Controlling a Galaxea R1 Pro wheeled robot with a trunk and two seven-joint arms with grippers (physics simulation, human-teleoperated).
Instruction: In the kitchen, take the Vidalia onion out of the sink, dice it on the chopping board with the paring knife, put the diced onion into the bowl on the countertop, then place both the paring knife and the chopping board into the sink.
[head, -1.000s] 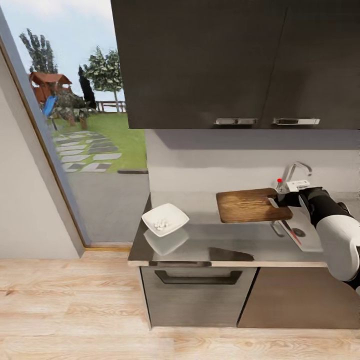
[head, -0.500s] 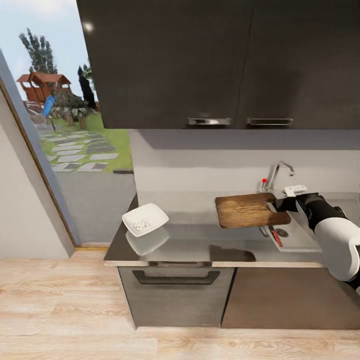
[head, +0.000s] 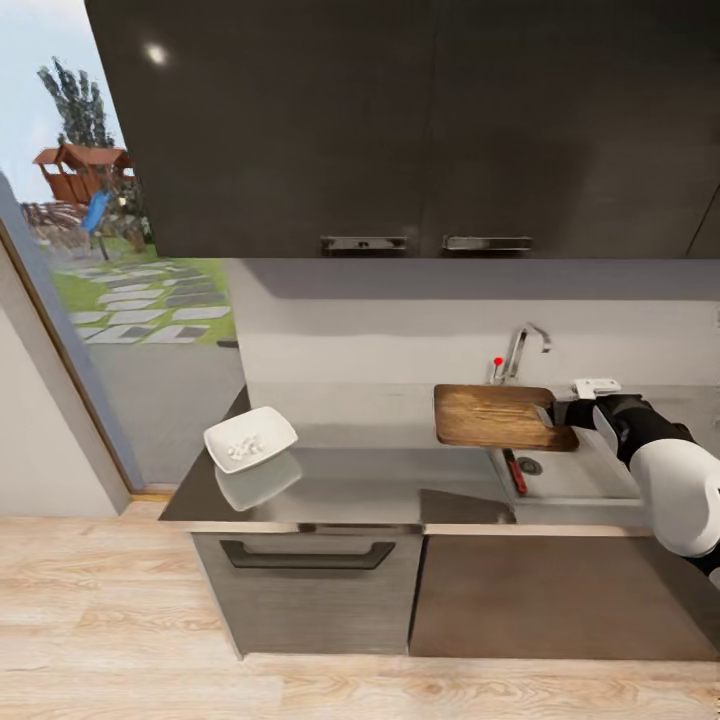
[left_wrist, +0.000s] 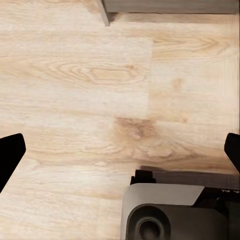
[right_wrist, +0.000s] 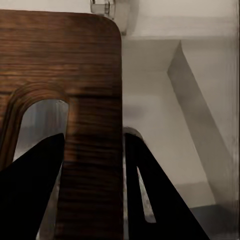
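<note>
Head view: my right gripper (head: 562, 412) holds the chopping board (head: 495, 415) by its handle end. The board hangs level in the air, partly over the countertop (head: 380, 480) and partly over the left edge of the sink (head: 570, 478). Its shadow falls on the counter near the front edge.

Right wrist view: the two dark fingers (right_wrist: 35, 190) of the right gripper (right_wrist: 95, 192) are closed on the wooden bar beside the handle slot of the chopping board (right_wrist: 60, 55), one finger on each side. Below the board I see the steel sink (right_wrist: 165, 130) wall and floor.

The paring knife (head: 516, 472) lies inside the sink basin, red handle toward the front, close to the drain. The tap (head: 520, 350) with its red knob stands behind the board.

The bowl (head: 250, 438) sits at the left end of the countertop, well apart from the board, with small whitish bits of diced onion (head: 243, 447) in it.

Left wrist view: left gripper (left_wrist: 120, 150) fingertips show as dark shapes at the two edges, spread wide, nothing between them. It points at pale wood floor (left_wrist: 100, 75), with part of the robot base (left_wrist: 170, 212) below.
</note>
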